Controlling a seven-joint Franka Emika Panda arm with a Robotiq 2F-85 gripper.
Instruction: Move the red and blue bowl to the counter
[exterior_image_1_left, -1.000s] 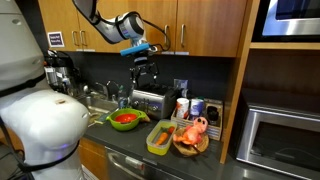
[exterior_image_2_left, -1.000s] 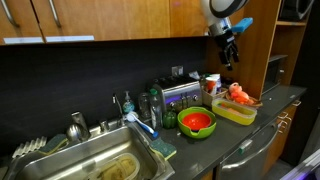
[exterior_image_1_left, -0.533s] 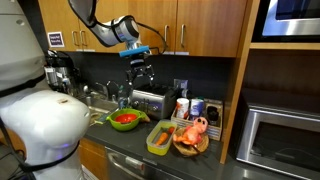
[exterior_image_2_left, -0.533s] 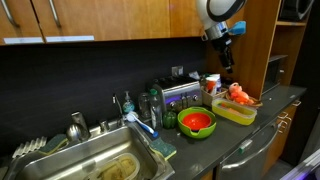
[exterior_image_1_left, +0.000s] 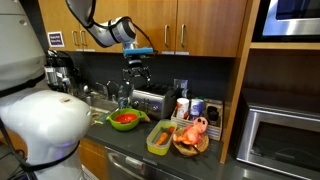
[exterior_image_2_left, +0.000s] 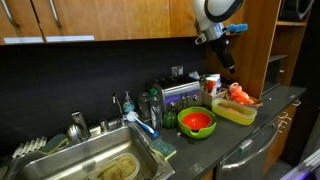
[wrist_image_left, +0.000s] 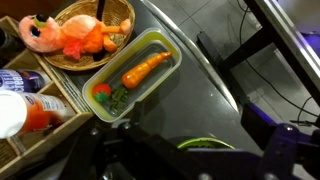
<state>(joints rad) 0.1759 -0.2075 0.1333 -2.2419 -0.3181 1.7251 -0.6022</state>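
Hand (exterior_image_1_left: 137, 71) hangs high in the upper middle of the frame in an exterior view, just below the wooden cabinet doors and well above the worktop (exterior_image_1_left: 128, 156). Fingers point down. In the wrist view they are dark blurs at the lower left and lower right corners, spread wide with nothing between them.

Red and blue bowl (exterior_image_1_left: 124, 118) shows in both exterior views as a red disc inside the lime-green bowl (exterior_image_1_left: 124, 127) – apparently nested in it; its outer colour is hidden. That pair stands on the worktop just in front of the silver toaster (exterior_image_1_left: 150, 100), beside the sink (exterior_image_2_left: 90, 160).

Green tray (wrist_image_left: 135, 75) lies mid-frame in the wrist view, an orange carrot in it. Wicker basket (wrist_image_left: 75, 60) with a plush toy sits at the upper left, just beside the tray – only an arc of the lime-green bowl's rim peeks in at the bottom edge.
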